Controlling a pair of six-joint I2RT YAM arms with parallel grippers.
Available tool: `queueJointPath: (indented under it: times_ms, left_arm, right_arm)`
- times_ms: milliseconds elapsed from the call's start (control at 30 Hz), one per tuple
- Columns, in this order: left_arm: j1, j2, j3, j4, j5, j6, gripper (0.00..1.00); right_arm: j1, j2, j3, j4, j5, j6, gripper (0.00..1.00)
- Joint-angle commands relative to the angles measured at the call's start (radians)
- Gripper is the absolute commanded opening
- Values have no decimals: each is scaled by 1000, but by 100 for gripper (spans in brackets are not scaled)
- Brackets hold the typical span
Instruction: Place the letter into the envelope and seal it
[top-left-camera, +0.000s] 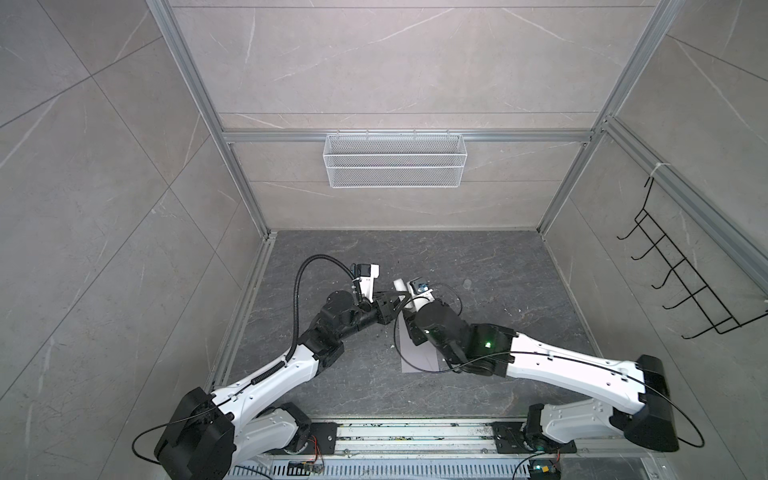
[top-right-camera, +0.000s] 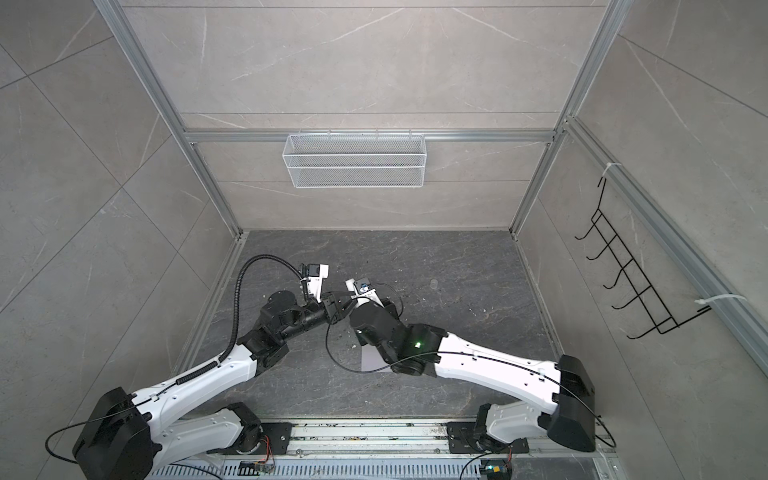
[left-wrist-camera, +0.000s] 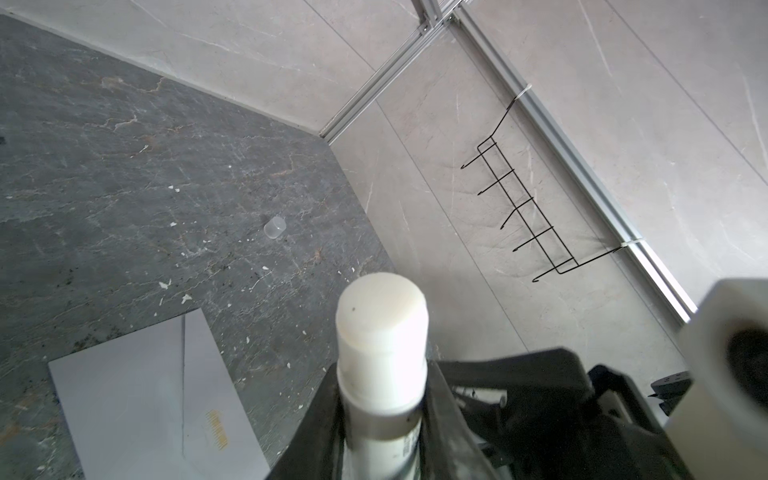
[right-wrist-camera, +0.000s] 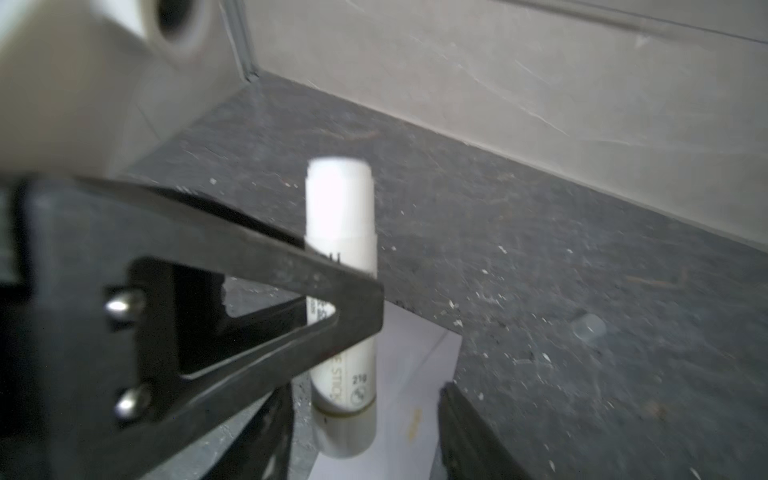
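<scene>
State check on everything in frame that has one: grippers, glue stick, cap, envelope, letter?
glue stick: uncapped, glue exposed.
left gripper: fingers shut on the glue stick.
right gripper: open, fingers either side of the stick's base.
cap: off, loose on the table.
envelope: flat on the table; flap state unclear.
letter: not in view.

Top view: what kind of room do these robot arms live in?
Probably a robot test booth, not a home: tiled walls in a metal frame, left arm and right arm bolted to a rail.
</scene>
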Motion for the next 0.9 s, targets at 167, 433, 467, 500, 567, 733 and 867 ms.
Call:
queueJointPath:
  times_ms: [167, 433, 467, 500, 567, 733, 867]
  left_arm:
    - [5, -50, 58, 1, 58, 29, 0]
    - [6, -56, 65, 24, 88, 10, 0]
    - [6, -57, 65, 29, 92, 6, 0]
    - [6, -56, 65, 30, 93, 3, 0]
    - [6, -58, 63, 33, 96, 0, 0]
    - [6, -56, 63, 34, 97, -2, 0]
    - [6, -53, 64, 37, 94, 0, 0]
  right_arm:
    - [-200, -173, -223, 298, -625, 117, 86]
    - [-315, -146, -312, 494, -895, 232, 78]
    - [-327, -140, -319, 516, -909, 243, 74]
    - [-334, -132, -323, 531, -919, 251, 70]
    - [-343, -116, -326, 555, -942, 262, 63]
    - [-351, -88, -328, 582, -976, 268, 54]
    - [-351, -78, -334, 595, -989, 268, 51]
